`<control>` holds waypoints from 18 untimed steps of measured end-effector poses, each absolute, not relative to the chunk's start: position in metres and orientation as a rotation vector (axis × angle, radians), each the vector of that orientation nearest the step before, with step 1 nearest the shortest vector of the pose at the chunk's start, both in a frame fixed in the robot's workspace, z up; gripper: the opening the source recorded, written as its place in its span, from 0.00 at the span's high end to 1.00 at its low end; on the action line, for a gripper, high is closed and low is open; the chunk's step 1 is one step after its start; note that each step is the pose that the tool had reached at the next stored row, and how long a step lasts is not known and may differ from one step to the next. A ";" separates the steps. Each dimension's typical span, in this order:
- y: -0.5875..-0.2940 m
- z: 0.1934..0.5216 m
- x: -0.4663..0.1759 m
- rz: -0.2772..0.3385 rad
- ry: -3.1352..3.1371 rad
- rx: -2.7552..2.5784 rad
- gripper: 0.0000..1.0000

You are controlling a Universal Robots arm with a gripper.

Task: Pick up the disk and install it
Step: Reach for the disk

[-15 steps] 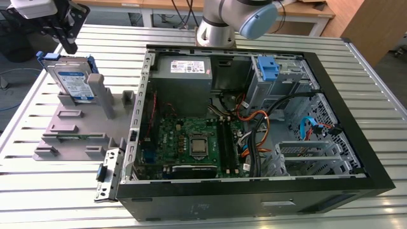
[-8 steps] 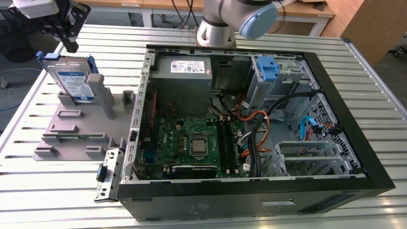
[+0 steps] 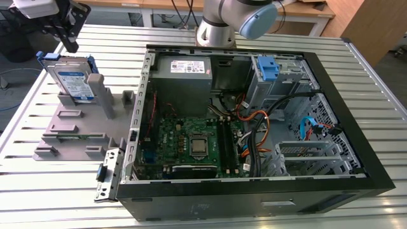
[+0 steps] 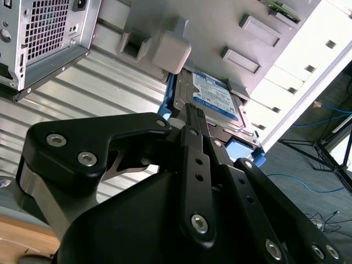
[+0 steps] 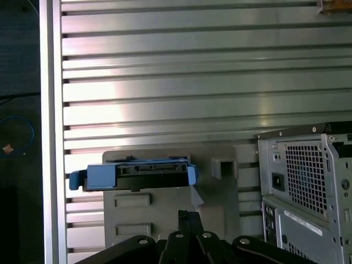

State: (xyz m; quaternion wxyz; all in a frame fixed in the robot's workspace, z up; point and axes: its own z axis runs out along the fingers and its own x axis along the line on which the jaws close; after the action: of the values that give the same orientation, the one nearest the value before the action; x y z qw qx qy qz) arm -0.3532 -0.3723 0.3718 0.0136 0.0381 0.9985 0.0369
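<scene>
disk [image 3: 75, 82] label print unreadable, power supply [image 3: 184, 67] label likewise unreadable

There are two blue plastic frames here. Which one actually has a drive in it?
The disk standing upright in the grey stand outside the computer case, close to the gripper. The blue bracket inside the case is bare.

The disk [image 3: 75, 81], silver with a white-and-blue label and blue frame, stands on edge in the grey holder [image 3: 83, 130].

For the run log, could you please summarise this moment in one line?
gripper: above disk; disk: upright in grey holder, outside case; case: open; installed: no
</scene>
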 end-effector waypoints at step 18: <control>-0.359 0.359 -0.368 0.115 3.110 0.119 0.89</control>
State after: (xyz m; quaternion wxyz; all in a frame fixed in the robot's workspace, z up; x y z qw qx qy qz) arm -0.3682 -0.3589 0.3591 0.0134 0.0381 0.9985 0.0368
